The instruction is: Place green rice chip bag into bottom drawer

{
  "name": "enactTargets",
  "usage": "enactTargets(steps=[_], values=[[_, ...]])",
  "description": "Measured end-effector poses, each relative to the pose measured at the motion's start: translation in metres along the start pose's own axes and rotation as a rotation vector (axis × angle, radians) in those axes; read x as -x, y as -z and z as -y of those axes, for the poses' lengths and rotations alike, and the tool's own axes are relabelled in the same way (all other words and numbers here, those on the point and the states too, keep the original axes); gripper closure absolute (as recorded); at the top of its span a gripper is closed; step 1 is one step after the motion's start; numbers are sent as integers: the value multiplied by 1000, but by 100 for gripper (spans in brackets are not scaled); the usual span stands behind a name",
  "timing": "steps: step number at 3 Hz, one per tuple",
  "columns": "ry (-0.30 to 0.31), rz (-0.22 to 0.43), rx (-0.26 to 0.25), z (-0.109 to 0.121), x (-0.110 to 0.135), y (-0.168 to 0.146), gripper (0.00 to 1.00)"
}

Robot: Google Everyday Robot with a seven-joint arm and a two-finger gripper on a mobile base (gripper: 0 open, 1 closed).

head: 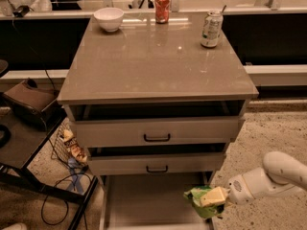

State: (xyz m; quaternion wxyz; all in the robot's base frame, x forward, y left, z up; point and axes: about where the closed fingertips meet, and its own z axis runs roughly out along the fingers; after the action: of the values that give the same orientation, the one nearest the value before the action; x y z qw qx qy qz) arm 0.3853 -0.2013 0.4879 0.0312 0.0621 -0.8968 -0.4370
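From the one camera view, my gripper (214, 197) sits at the lower right of the frame, reaching in from the right at the end of my white arm (268, 178); my fingers are pinched nearly together on the green rice chip bag (200, 211), one pale pad lying across its crumpled upper face, and the bag hangs from that pinch without resting on anything I can make out; it is over the right front part of the bottom drawer (144, 200), which is pulled out at the bottom centre of the frame with a bare beige floor, close to its right wall; the two drawer fronts above, each with a black bar handle (157, 138), stand only slightly ajar; on the cabinet top (153, 61) a white bowl (109, 18), a red can (162, 7) and a pale can (211, 29) stand along the far edge, well apart from my work; as I judge it, the risk is in letting go here; the bag is so near the right wall that it could catch on the rim and tip out onto the speckled floor; a light foil bag may also cling to my pad or slide as I open; if I carry it further left, my wrist could knock the lower drawer front.
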Motion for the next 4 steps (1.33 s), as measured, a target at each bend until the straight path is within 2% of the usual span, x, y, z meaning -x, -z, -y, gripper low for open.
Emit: enactTargets(steps=[1, 2, 3, 4], values=[[-17, 39, 127, 33, 27, -32, 100], [-69, 74, 274, 68, 31, -72, 100], [-110, 103, 416, 80, 28, -120, 100], [-113, 100, 476, 68, 27, -149, 100]])
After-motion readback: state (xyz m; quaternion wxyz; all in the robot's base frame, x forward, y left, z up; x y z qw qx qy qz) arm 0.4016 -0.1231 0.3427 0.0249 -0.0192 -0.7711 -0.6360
